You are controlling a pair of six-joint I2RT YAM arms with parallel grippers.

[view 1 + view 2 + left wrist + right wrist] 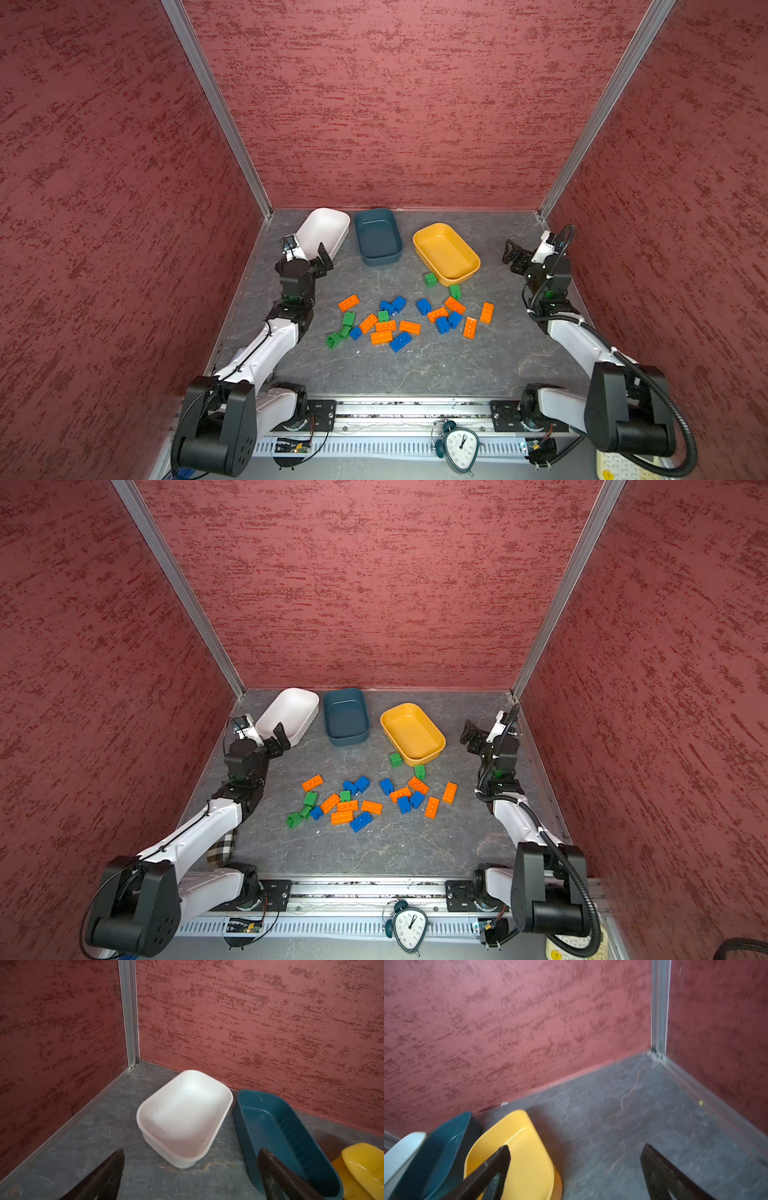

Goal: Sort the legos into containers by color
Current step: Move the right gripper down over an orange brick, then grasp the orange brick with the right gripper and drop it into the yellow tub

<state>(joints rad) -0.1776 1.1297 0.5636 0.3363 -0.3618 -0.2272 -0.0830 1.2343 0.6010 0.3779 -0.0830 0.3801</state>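
Orange, blue and green legos [409, 327] lie unsorted near the yellow tub [444, 249]; it, the teal tub [377, 237] and white tub [326, 232] are empty. Left claw [191, 1152] and right claw [576, 1147] gape, empty.

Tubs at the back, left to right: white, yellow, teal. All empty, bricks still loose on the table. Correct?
Not quite: the order is white tub, teal tub, yellow tub, so teal sits in the middle and yellow on the right, as both top views show. All empty, bricks still loose on the table.
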